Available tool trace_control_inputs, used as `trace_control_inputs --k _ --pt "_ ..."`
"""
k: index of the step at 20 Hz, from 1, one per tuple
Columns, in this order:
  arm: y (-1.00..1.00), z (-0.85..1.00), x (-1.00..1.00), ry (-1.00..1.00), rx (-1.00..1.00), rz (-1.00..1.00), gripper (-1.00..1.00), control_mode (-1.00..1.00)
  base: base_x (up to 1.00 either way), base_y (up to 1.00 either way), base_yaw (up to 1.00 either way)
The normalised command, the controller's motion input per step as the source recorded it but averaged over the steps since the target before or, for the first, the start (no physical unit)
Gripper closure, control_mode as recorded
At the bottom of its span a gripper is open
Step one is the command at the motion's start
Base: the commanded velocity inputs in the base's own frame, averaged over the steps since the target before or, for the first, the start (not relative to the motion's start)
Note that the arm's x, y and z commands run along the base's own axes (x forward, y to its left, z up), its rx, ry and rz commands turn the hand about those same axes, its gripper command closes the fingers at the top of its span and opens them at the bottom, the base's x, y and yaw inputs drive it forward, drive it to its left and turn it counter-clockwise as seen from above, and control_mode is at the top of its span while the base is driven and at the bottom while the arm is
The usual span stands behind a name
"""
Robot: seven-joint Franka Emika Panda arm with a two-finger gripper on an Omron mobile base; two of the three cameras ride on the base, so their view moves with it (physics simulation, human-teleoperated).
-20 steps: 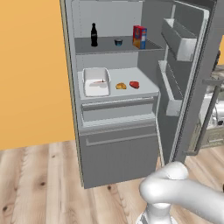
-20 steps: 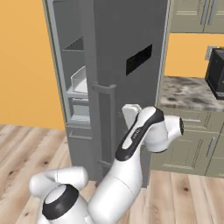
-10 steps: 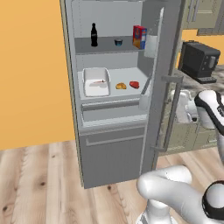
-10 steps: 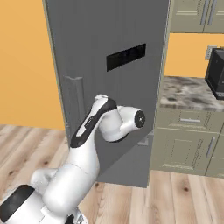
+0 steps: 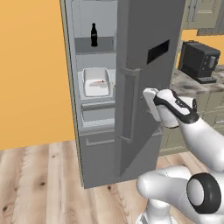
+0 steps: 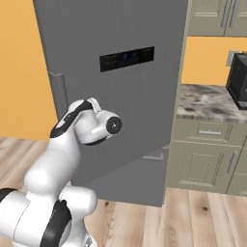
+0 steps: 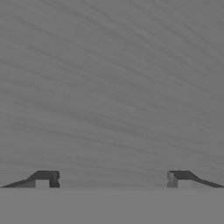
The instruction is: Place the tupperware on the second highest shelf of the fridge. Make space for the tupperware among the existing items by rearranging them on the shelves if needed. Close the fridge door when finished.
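- While the fridge door (image 5: 144, 78) stands partly ajar, you see the tupperware (image 5: 96, 82) inside on the second highest shelf (image 5: 97, 93).
- Your gripper (image 7: 112, 178) faces the door, fingers wide apart, holding nothing.

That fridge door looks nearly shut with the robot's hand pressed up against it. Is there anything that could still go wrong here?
Possibly. The fridge door is still ajar, so the tupperware and the cola bottle show through the gap; if the arm stops pushing now, the door may stay unlatched. The gripper is open, with only grey door in front of it, so it is pushing, not gripping, and could slide along the smooth surface. The long handle sticks out beside the arm and might snag it.
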Motion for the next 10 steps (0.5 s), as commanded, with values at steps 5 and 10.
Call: trace_control_inputs --k 5,10 --pt "0.21 0.0 0.45 0.07 0.0 -0.04 -1.0 -1.0 0.0 0.0 0.0" --pt "0.38 0.05 0.51 0.06 -0.03 -0.09 -1.0 -1.0 0.0 0.0 0.0"
